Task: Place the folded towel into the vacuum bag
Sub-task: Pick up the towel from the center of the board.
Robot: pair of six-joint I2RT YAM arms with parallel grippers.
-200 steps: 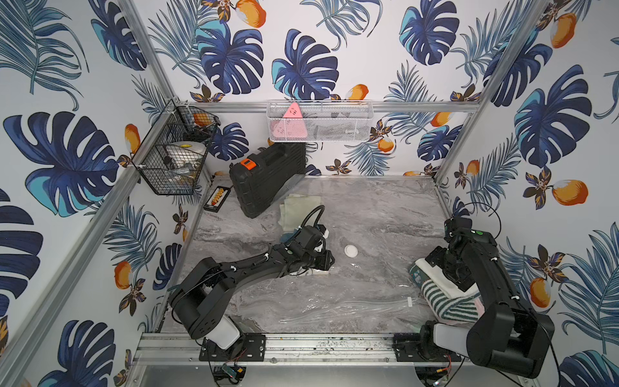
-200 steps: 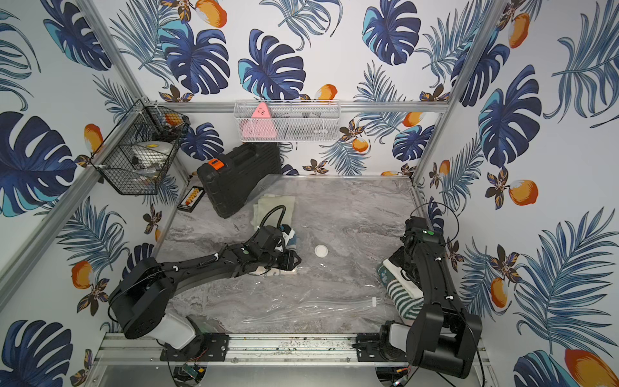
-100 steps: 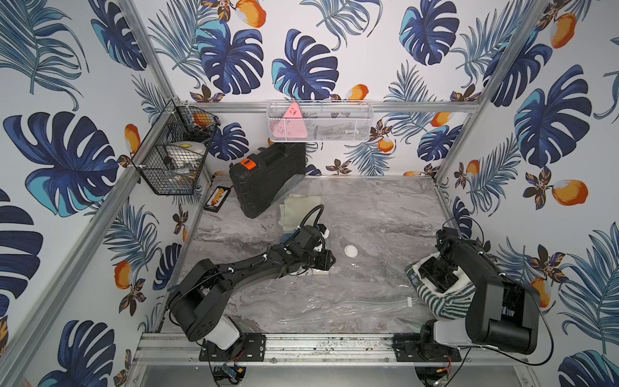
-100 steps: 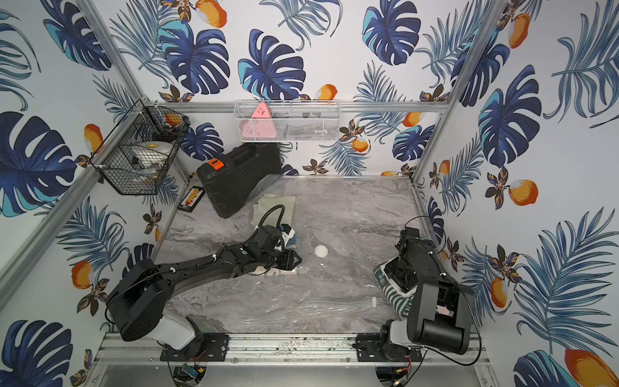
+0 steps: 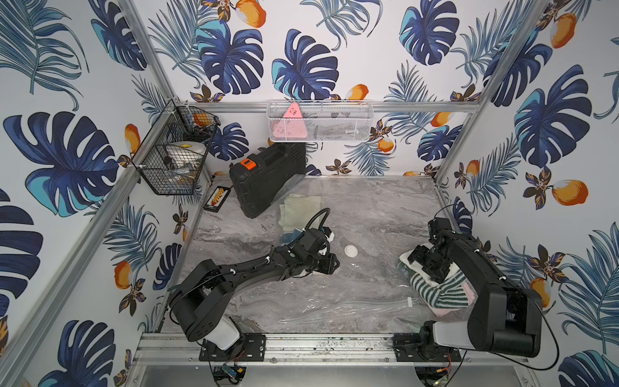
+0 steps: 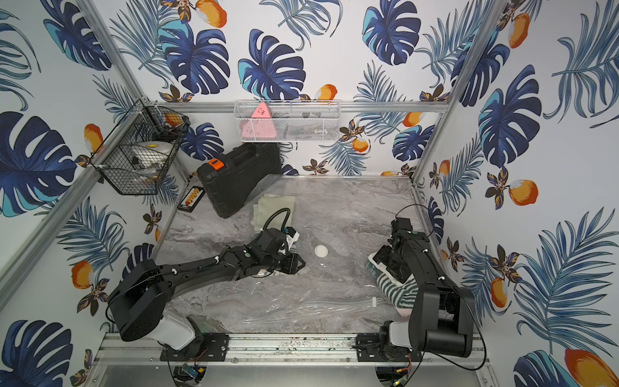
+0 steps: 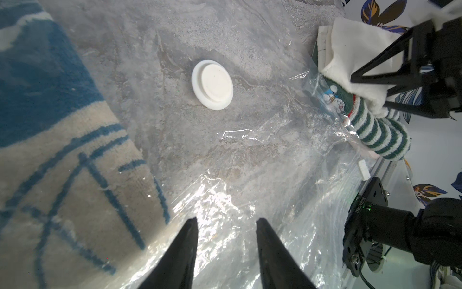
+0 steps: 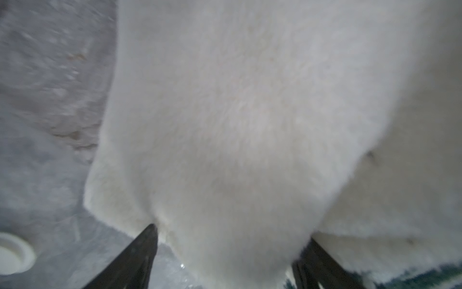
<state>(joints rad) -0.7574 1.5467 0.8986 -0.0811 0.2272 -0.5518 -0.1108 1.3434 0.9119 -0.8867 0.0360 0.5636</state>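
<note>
We see jaws of R gripper (image 8: 231, 232) straddling the white folded towel (image 8: 237, 112) at the edge of the flat vacuum bag (image 7: 225, 195); clamped or not, we can't tell. L gripper (image 7: 226, 219): jaws apart, empty, over the bag.

- Small white characters are printed along the black mount (image 7: 372, 197) at the surface's front edge. They are too small to read reliably.
- No other text is legible.

Bright, even light from overhead, with soft shadows. Glare glints off the crinkled vacuum bag (image 5: 338, 306) near the tabletop's (image 5: 368, 207) front edge. The right wrist view is blurred, and the white towel (image 8: 237, 125) is out of focus.
</note>
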